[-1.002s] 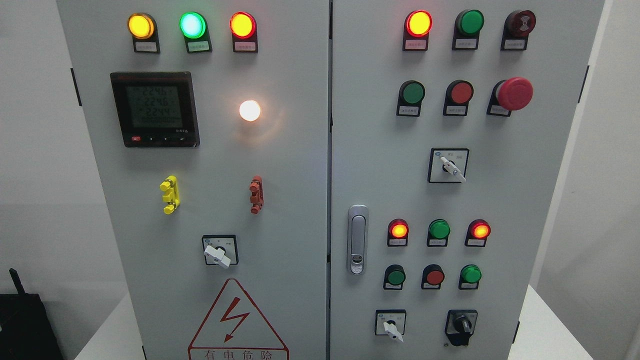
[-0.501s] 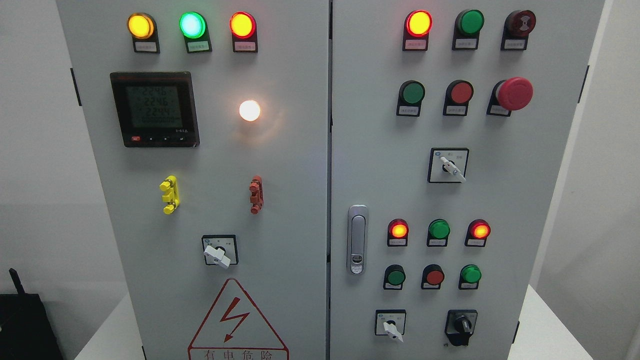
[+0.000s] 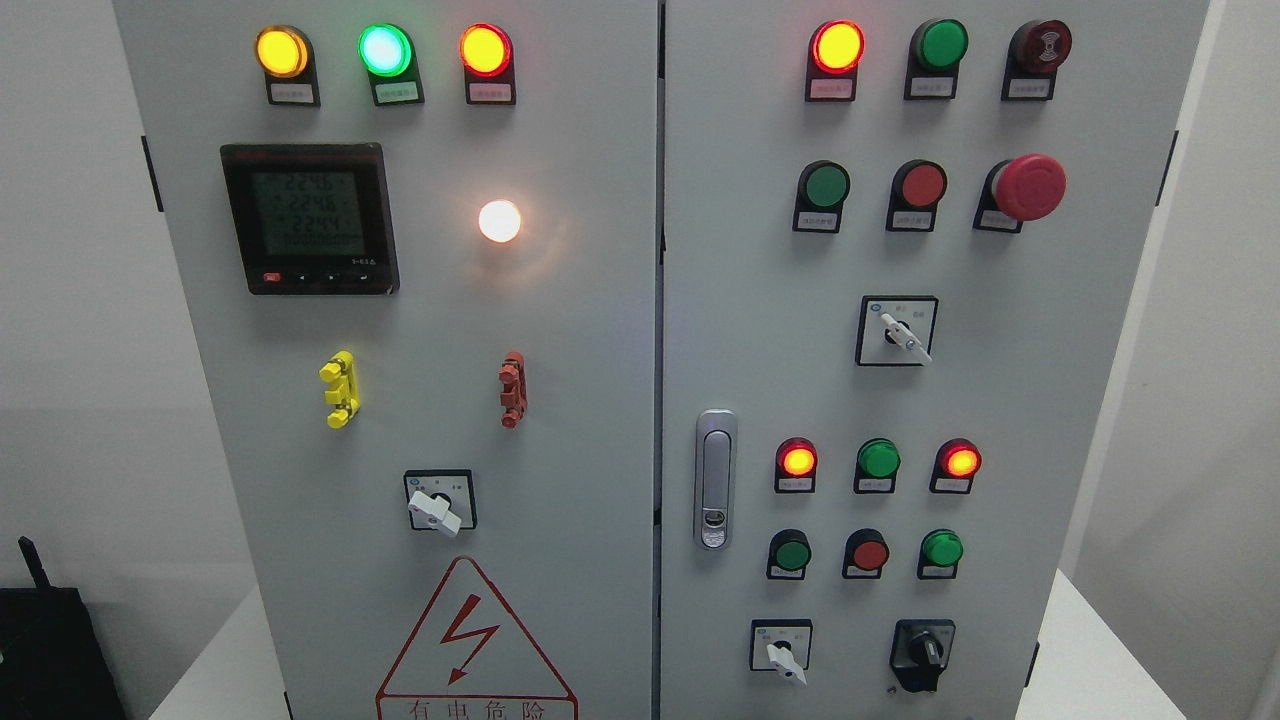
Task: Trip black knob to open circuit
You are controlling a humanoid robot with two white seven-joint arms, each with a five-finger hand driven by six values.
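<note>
From my remote station, the head camera faces a grey control cabinet (image 3: 600, 350) with two doors. The black knob (image 3: 924, 652) sits at the lower right of the right door, just right of a white selector switch (image 3: 782, 650) and below a row of small green and red buttons. A silver door latch (image 3: 714, 478) stands up and left of the knob. Neither of my robot's hands appears in view, so I cannot tell their state.
</note>
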